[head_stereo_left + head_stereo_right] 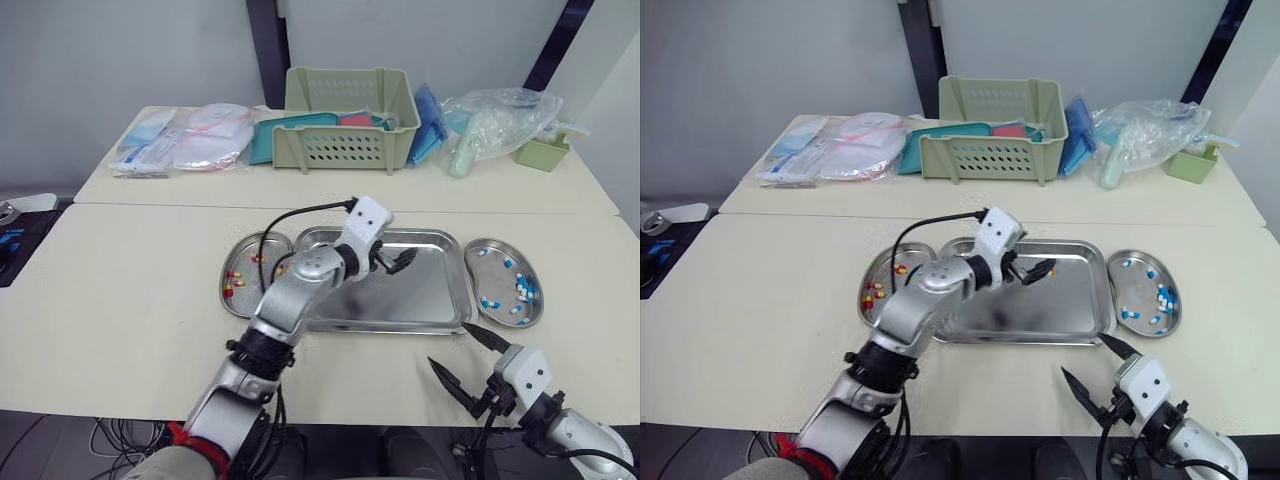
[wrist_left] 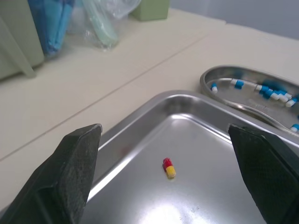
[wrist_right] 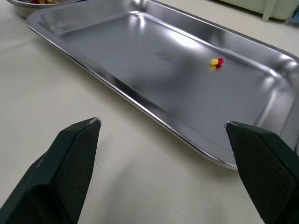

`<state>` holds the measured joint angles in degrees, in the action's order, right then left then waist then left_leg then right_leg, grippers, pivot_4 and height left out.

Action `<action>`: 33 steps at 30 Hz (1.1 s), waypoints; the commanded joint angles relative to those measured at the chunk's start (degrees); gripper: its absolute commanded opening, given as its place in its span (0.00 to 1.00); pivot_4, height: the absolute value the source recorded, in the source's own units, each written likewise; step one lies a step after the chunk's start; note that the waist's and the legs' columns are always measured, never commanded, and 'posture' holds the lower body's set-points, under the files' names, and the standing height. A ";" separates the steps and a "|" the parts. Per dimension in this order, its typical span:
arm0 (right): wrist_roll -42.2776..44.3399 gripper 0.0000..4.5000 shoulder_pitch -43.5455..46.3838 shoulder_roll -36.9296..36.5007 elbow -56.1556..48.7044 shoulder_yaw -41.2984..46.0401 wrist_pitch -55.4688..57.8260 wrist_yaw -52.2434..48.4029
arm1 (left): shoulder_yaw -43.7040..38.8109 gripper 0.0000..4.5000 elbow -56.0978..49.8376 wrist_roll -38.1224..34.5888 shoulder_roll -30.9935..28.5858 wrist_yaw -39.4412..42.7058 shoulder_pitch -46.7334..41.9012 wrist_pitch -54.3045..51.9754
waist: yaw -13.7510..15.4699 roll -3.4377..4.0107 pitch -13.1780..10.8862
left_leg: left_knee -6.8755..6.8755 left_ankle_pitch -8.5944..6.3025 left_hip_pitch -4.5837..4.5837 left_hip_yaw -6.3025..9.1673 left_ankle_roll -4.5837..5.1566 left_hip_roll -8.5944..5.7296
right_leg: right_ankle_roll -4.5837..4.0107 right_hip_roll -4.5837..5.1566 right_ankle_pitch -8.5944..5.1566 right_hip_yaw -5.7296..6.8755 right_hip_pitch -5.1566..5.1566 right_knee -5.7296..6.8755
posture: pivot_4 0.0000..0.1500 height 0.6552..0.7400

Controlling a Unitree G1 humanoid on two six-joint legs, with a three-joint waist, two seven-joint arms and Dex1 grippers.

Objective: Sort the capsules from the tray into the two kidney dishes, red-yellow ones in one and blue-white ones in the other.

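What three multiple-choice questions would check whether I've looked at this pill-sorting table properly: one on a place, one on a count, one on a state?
1. Where does the dish of blue-white pills sit?
A) to the robot's right of the tray
B) to the robot's left of the tray
C) stacked on top of the tray

2. How many pills lie in the tray?
A) none
B) one
C) five

3. How is the left pincer, which is over the tray?
A) open
B) shut on a pill
C) shut and empty

Answers:
1 A: it lies at the tray's right end, while the dish of red-yellow pills lies at the left end.
2 B: a single red-yellow pill shows on the bare metal.
3 A: in the left wrist view it gapes wide with nothing held.
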<state>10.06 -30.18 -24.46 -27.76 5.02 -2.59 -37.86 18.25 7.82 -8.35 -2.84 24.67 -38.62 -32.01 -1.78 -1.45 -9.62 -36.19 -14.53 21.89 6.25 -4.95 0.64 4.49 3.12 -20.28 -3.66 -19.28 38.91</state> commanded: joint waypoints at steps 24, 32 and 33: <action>-1.21 1.00 -0.92 0.46 -11.11 -3.70 7.81 7.58 | -0.97 0.65 31.48 7.84 10.59 -0.28 -9.33 11.11 | 0.12 0.00 0.00 | 0.00 0.00 0.02 0.02 -0.01 -0.02 | 0.01 0.01 -0.01 0.03 -0.02 0.01 | 1.00 1.00; -1.34 1.00 -0.37 0.50 -11.65 -4.05 9.13 8.11 | -0.89 0.08 31.03 8.92 9.77 1.32 -8.35 11.24 | 0.12 0.01 0.00 | 0.00 0.01 0.02 0.02 -0.01 -0.02 | 0.02 0.01 -0.01 0.03 -0.01 0.01 | 1.00 1.00; -1.31 1.00 -0.36 0.52 -11.67 -4.03 9.21 8.17 | -0.91 0.01 30.80 8.98 9.76 1.53 -8.25 11.18 | 0.13 0.01 0.00 | 0.00 0.01 0.02 0.02 -0.01 -0.02 | 0.02 0.01 -0.01 0.03 -0.01 0.01 | 1.00 1.00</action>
<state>7.97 -30.60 -23.77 -37.18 0.87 6.81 -29.90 17.09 38.91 0.03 6.83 25.66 -47.46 -20.63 -1.65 -1.44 -9.62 -36.20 -14.53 21.91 6.27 -4.96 0.62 4.50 3.12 -20.29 -3.62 -19.29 38.92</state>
